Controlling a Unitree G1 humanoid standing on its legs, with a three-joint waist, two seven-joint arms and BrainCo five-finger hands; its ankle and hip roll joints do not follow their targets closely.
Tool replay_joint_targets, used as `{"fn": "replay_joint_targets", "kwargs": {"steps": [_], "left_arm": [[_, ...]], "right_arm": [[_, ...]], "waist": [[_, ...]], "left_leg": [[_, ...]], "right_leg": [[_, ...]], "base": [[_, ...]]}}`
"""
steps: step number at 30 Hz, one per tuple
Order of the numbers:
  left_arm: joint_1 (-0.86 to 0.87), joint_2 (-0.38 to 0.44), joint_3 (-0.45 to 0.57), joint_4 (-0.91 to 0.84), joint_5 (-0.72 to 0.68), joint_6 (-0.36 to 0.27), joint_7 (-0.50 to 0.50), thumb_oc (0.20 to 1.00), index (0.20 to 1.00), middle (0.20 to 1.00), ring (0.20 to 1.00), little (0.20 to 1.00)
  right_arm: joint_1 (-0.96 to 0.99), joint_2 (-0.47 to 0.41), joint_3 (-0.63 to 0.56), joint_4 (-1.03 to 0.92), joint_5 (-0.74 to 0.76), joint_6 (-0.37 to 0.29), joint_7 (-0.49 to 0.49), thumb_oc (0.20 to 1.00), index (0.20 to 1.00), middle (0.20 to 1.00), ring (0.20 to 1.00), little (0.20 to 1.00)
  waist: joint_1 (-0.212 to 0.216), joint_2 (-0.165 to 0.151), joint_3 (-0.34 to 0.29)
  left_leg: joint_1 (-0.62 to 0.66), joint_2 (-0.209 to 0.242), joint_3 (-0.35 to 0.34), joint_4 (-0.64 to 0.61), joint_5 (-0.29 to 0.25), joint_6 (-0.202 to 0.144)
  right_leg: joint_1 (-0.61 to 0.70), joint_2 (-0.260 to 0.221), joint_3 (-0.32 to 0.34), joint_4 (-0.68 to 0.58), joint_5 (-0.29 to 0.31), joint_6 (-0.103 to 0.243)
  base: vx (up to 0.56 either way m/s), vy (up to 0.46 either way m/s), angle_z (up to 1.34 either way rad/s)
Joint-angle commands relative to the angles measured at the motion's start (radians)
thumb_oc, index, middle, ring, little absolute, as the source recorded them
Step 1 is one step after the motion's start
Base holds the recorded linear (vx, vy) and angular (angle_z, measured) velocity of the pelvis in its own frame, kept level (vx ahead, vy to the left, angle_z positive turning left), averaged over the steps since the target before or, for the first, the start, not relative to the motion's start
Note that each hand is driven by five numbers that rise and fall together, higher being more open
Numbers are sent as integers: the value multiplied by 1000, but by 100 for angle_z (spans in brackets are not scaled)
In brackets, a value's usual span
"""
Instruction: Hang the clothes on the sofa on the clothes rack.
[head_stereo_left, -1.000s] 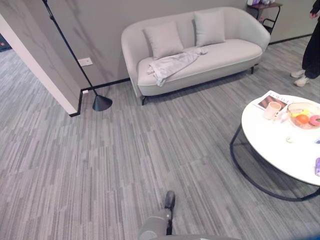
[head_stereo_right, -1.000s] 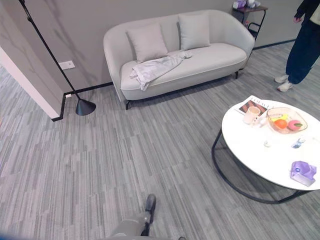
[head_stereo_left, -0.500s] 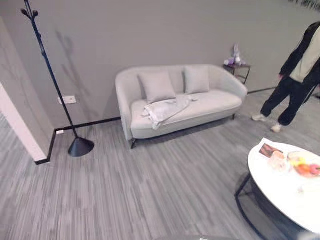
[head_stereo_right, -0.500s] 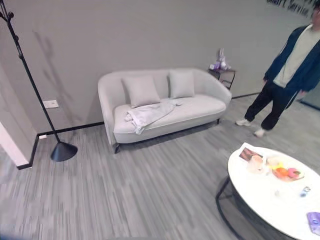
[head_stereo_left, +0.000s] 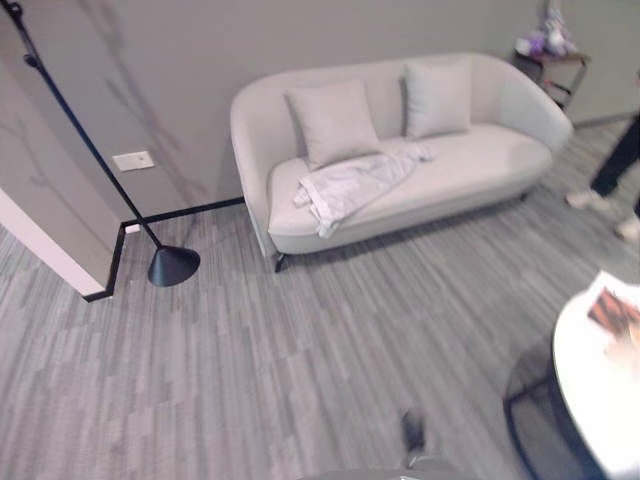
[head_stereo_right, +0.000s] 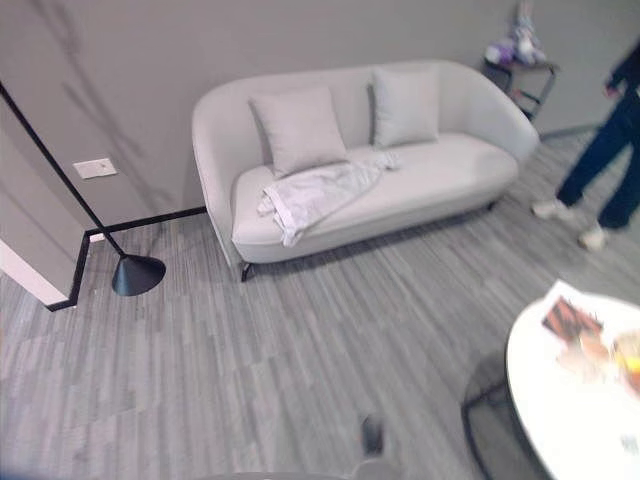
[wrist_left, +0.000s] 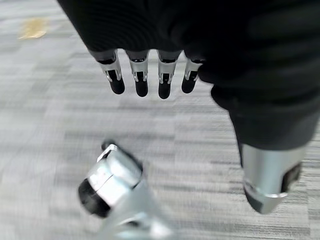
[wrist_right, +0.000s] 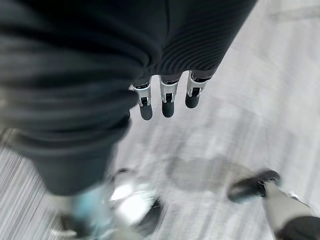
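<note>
1. Room: grey striped carpet floor (head_stereo_left: 300, 340), plain grey wall (head_stereo_left: 200, 60) behind, white wall corner at the far left.
2. Task item: pale grey garment (head_stereo_left: 350, 185), rumpled, lies on the seat of the light grey sofa (head_stereo_left: 480, 165), towards its left end, one bit trailing over the front edge. Nothing holds it.
3. Sofa stands against the wall w/ two matching cushions (head_stereo_left: 333, 122) propped on the backrest, the left one right behind the garment.
4. Clothes rack (head_stereo_left: 95, 165): thin black pole leaning up and to the left, cone base on the floor by the wall corner, well apart from the sofa's left end. Nothing hangs on the part in view.
5. White wall socket (head_stereo_left: 132, 160) sits between rack & sofa.
6. L hand (wrist_left: 150, 75): wrist view shows fingers hanging straight, thumb apart, released, grasping nothing, carpet below.
7. R hand (wrist_right: 167, 97): same, fingers straight and loose, empty, over the floor.
8. Far right: small dark side table (head_stereo_right: 520, 70) w/ purple items beside the sofa; a person's legs (head_stereo_right: 600, 170) in dark trousers, light shoes.
9. Near right: round white table (head_stereo_right: 570, 400) on a black frame, w/ a magazine (head_stereo_right: 568, 318) near its edge.
</note>
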Motion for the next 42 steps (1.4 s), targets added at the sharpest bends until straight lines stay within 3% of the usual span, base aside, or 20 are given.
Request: {"fn": "replay_joint_targets", "kwargs": {"steps": [1,2,6,7,10,11,12,13,16,22,23,24,27,30,31,34,37,38,40,42], "left_arm": [[-48,22,17,-35,23,1,-12,1000,1000,1000,1000,1000],[-96,4,-26,-79,16,3,-19,1000,1000,1000,1000,1000],[-129,-11,-66,-128,20,-2,-21,1000,1000,1000,1000,1000],[-134,-3,-74,-152,23,-8,-26,1000,1000,1000,1000,1000],[-127,14,-46,-151,-5,-14,-21,1000,1000,1000,1000,1000],[-121,15,-41,-146,-7,-17,-18,1000,1000,1000,1000,1000],[-119,14,-41,-146,-7,-17,-18,1000,1000,1000,1000,1000],[-112,17,-28,-137,-8,-14,-19,1000,1000,1000,1000,1000],[-96,29,-28,-112,1,-11,-21,1000,1000,1000,1000,1000],[-33,35,-8,-41,48,-2,-13,1000,1000,1000,1000,1000],[-38,29,-18,-39,53,-2,-1,1000,1000,1000,1000,1000],[-57,19,-43,-53,61,-2,6,1000,1000,1000,1000,1000],[-114,8,-112,-99,89,-6,11,1000,1000,1000,1000,1000],[-138,30,-140,-182,100,-10,22,1000,1000,1000,1000,1000],[-137,35,-142,-207,97,-7,19,1000,1000,1000,1000,1000],[-151,37,-156,-213,83,-3,25,1000,1000,1000,1000,1000],[-165,28,-168,-225,75,-2,25,1000,1000,1000,1000,1000],[-177,19,-178,-247,77,-2,23,1000,1000,1000,1000,1000],[-184,26,-168,-251,73,5,26,1000,1000,1000,1000,1000],[-180,21,-90,-251,54,7,32,1000,1000,1000,1000,1000]], "right_arm": [[-87,66,12,-4,-31,-25,12,1000,1000,1000,1000,1000],[-108,36,41,-46,-15,-35,-17,1000,1000,1000,1000,1000],[-130,4,82,-80,-38,-44,-35,1000,1000,1000,1000,1000],[-125,-8,107,-126,-70,-49,-43,1000,1000,1000,1000,1000],[-99,1,84,-247,-77,-55,-36,1000,1000,1000,1000,1000],[-87,11,81,-271,-79,-55,-35,1000,1000,1000,1000,1000],[-85,11,81,-273,-79,-54,-35,1000,1000,1000,1000,1000],[-79,32,81,-300,-89,-54,-31,1000,1000,1000,1000,1000],[-101,59,102,-287,-95,-55,-26,1000,1000,1000,1000,1000],[-118,137,135,-222,-111,-67,-25,1000,1000,1000,1000,1000],[-123,156,142,-194,-118,-67,-23,1000,1000,1000,1000,1000],[-129,160,149,-207,-128,-68,-18,1000,1000,1000,1000,1000],[-137,159,149,-263,-121,-69,-38,1000,1000,1000,1000,1000],[-135,91,141,-482,-156,-58,-87,1000,1000,1000,1000,1000],[-143,44,159,-605,-213,-42,-115,1000,1000,1000,1000,1000],[-173,-32,227,-775,-346,-29,-129,1000,1000,1000,1000,1000],[-197,-95,276,-835,-419,-23,-137,1000,1000,1000,1000,1000],[-234,-181,328,-865,-509,-20,-170,1000,1000,1000,1000,1000],[-238,-188,319,-859,-536,-18,-186,1000,1000,1000,1000,1000],[-307,-214,382,-782,-609,-16,-202,1000,1000,1000,1000,1000]], "waist": [[20,-43,-69],[48,-133,-24],[73,-159,16],[93,-166,30],[122,-164,22],[136,-151,17],[139,-151,23],[182,-121,9],[235,-122,2],[276,-129,-92],[276,-106,-124],[243,-38,-114],[190,24,-59],[130,16,-7],[109,6,6],[77,10,49],[60,10,76],[43,-11,93],[49,-31,94],[75,-56,78]], "left_leg": [[-22,186,159,-85,401,54],[-171,219,212,177,377,70],[-264,162,208,297,333,65],[-323,78,222,286,300,48],[-352,-59,272,41,283,-2],[-373,-113,275,-57,293,-8],[-356,-114,277,-68,294,-8],[-425,-191,270,-235,339,-1],[-537,-232,299,-305,345,7],[-500,-209,323,-250,391,6],[-454,-198,340,-265,405,8],[-355,-178,336,-304,395,9],[-254,-161,327,-305,371,12],[-192,-179,288,-305,351,12],[-179,-184,261,-305,324,11],[-146,-158,218,-305,295,18],[-126,-138,194,-305,283,25],[-114,-114,135,-305,287,39],[-111,-113,113,-305,276,45],[-132,-51,86,-305,303,49]], "right_leg": [[-13,-88,86,-10,61,11],[126,-116,64,-45,68,-14],[221,-118,38,-94,60,-32],[280,-107,27,-132,48,-38],[359,-73,31,-207,32,-39],[371,-51,37,-217,20,-43],[382,-52,38,-217,16,-43],[407,-6,63,-217,-15,-58],[461,15,103,-217,-31,-69],[548,-49,108,-138,-6,-76],[544,-63,55,25,-14,-80],[465,-43,-2,276,-45,-99],[370,-39,-61,455,-80,-103],[241,-41,-44,226,-69,-85],[205,-79,-26,31,-60,-80],[102,-136,21,-129,-34,-56],[56,-151,60,-161,-20,-45],[16,-151,167,-131,13,-30],[50,-158,173,-150,3,-34],[65,-114,181,-93,7,-21]], "base": [[705,-655,19],[698,-653,53],[409,-347,54],[362,-188,28],[431,-141,6],[250,-39,-15],[405,-52,-4],[294,-37,-16],[449,-21,-55],[491,145,-54],[707,384,13],[684,404,1],[431,196,32],[387,-107,23],[353,-204,41],[270,-165,54],[199,-167,44],[380,-402,14],[279,-340,202],[287,-378,137]]}}
